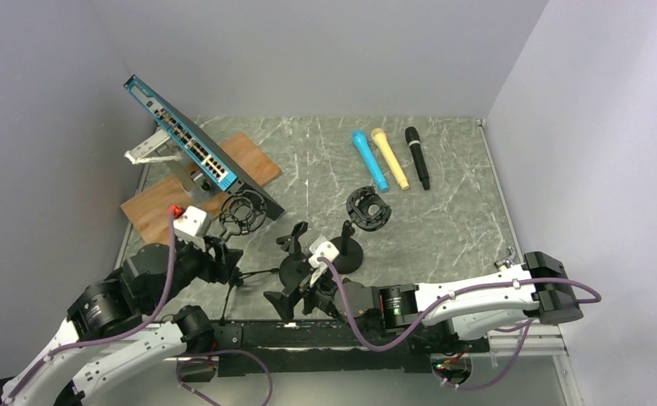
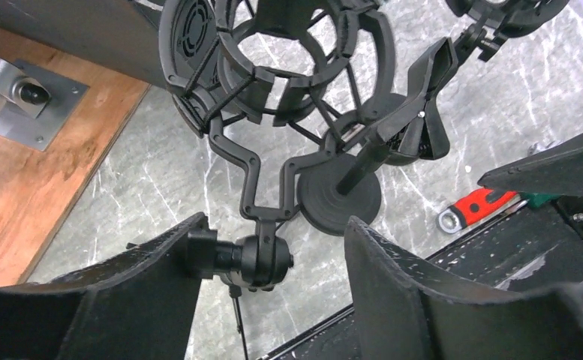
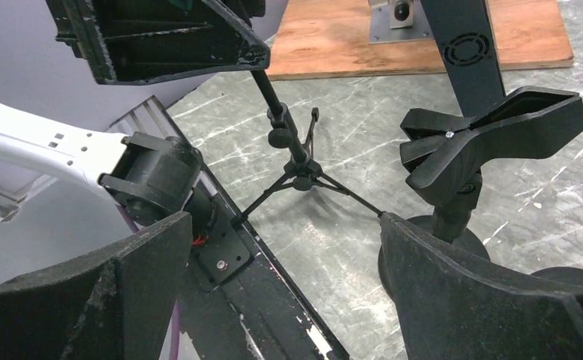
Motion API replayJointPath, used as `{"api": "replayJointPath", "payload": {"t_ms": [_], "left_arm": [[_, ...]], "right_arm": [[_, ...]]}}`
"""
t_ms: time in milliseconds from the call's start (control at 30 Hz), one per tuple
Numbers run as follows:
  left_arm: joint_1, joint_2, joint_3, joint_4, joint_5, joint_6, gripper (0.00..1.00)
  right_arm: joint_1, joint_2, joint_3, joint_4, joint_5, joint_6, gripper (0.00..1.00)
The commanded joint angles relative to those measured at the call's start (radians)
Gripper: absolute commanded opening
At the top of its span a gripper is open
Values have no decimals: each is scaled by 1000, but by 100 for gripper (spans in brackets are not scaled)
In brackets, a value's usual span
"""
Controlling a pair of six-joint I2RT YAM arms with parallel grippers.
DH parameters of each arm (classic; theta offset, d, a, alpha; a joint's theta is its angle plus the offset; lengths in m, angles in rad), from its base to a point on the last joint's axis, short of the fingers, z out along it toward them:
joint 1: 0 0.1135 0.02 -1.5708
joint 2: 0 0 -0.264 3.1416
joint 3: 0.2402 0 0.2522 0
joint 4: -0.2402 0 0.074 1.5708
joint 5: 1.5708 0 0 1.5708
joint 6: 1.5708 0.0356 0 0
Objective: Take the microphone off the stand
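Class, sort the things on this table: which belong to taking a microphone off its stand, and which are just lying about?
Job in hand: blue microphone, yellow microphone, black microphone, tripod shock-mount stand, clip stand, round-base shock-mount stand.

Lying about: network switch, wooden board, red-handled tool.

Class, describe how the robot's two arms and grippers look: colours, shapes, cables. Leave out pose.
The left arm and right arm have white shells between chunky black cylindrical joints. A purple cable runs along each. Each wrist carries a small white block; the left one shows a red part. The left gripper and right gripper are matte black, with broad, thick fingers.
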Motion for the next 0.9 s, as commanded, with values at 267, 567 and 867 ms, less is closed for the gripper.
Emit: {"api": "replayJointPath", "payload": {"t_ms": [267, 567, 867], "left_arm": [[-3, 1, 198, -69, -31, -75, 77], [-2, 36, 236, -24, -106, -34, 56], [-3, 91, 162, -22, -158, -1, 71]], "right_arm": [[5, -31, 8, 10, 15, 5, 98], [5, -25, 14, 11, 4, 2, 98], [5, -27, 12, 12, -7, 3, 98]]}}
